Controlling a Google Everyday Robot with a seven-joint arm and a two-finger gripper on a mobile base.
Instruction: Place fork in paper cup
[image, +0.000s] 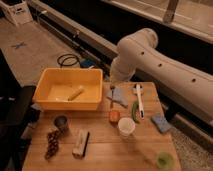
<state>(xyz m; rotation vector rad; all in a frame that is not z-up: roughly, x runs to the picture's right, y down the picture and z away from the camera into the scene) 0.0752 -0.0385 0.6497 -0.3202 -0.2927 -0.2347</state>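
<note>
My gripper (113, 90) hangs from the white arm over the back of the wooden table (100, 157), just right of the yellow bin. It is shut on the fork (112, 100), a slim silver piece that hangs straight down from it above a grey-blue cloth (120, 96). The paper cup (126, 127) stands upright on the table, in front of the gripper and slightly to its right, well apart from the fork.
A yellow bin (50, 102) holding a yellowish object is at the back left. A white-handled utensil (139, 100), a green item (135, 111), a small orange item (114, 116), a blue sponge (160, 122), a green cup (164, 160), a dark grey cup (61, 122), grapes (51, 145) and a bar (81, 144) lie around.
</note>
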